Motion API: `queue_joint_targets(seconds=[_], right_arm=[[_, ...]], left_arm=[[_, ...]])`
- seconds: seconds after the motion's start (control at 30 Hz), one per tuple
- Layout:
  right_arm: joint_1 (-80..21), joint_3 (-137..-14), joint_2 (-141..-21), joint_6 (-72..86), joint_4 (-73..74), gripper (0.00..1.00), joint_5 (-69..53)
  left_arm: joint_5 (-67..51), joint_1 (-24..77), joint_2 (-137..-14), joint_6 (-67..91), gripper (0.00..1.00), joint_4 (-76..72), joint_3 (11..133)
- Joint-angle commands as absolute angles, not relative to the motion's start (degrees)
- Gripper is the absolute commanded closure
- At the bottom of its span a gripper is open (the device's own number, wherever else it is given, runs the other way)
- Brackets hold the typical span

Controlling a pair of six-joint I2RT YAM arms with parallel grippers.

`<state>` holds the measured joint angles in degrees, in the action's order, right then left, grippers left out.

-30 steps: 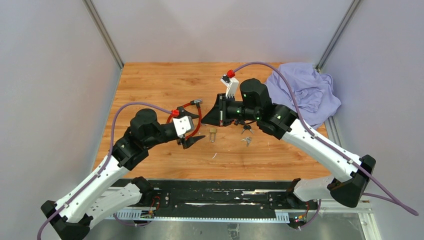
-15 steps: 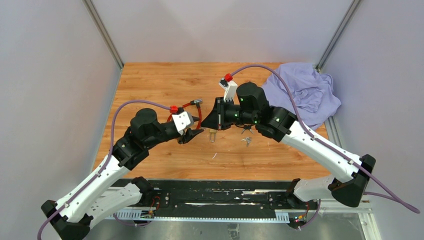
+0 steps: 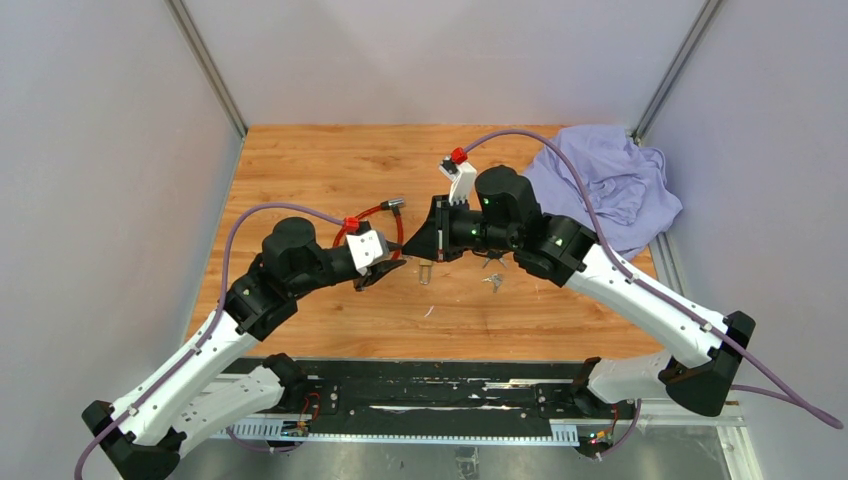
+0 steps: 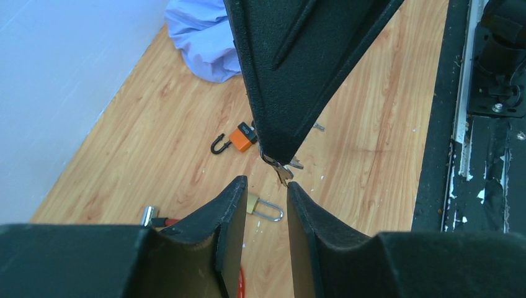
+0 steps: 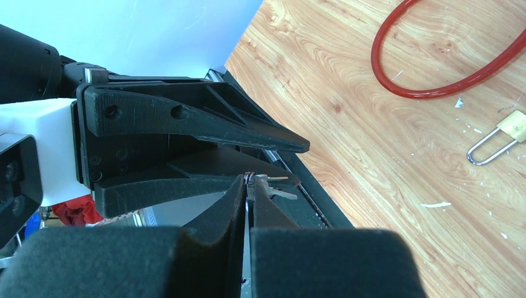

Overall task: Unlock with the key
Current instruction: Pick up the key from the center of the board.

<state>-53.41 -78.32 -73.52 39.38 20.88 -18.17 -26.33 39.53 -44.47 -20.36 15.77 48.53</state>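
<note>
My right gripper (image 3: 412, 246) is shut on a small bunch of silver keys (image 5: 268, 184) and holds it above the table. The keys (image 4: 282, 169) hang from its tip (image 4: 273, 152) in the left wrist view. My left gripper (image 3: 386, 270) is open and empty. Its tips (image 4: 265, 187) sit right beside the hanging keys, and one key nearly touches its right finger (image 4: 298, 205). A brass padlock (image 3: 426, 270) lies on the wood below, seen between the left fingers (image 4: 263, 207) and in the right wrist view (image 5: 502, 135).
An orange padlock (image 4: 239, 138) lies open on the wood beyond the grippers. More keys (image 3: 493, 281) lie under the right arm. A red cable loop (image 3: 385, 215) lies by the left gripper. A purple cloth (image 3: 610, 185) is heaped at the back right corner.
My left gripper has partly closed near the right gripper's tip. My right gripper has shifted a little left with the keys.
</note>
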Motion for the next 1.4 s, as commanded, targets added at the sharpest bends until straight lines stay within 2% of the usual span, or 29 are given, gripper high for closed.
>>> queue_joint_targets(seconds=[0.0,0.37,0.73,0.9,1.07,1.37], right_arm=[[-54.6,-78.5,-72.1,39.4,19.5,0.99,-17.4],[-55.0,-77.9,-71.8,39.7,18.7,0.99,-17.0],[-55.3,-77.0,-71.1,40.0,18.5,0.99,-16.3],[-55.3,-76.6,-70.6,40.1,18.3,0.99,-16.1],[-55.4,-76.3,-70.3,40.3,18.0,0.99,-16.6],[-55.9,-76.4,-70.2,40.1,17.5,0.99,-17.5]], left_arm=[[-26.3,39.8,-43.9,-19.7,0.67,14.4,50.6],[-31.4,39.8,-44.0,-16.7,0.66,15.3,50.2],[-25.5,39.8,-43.8,-17.4,0.85,14.3,51.0],[-23.6,39.8,-43.4,-18.9,0.96,14.7,51.1],[-22.3,39.8,-43.0,-22.4,1.00,15.1,51.3],[-23.3,39.8,-42.7,-33.4,1.00,20.7,54.6]])
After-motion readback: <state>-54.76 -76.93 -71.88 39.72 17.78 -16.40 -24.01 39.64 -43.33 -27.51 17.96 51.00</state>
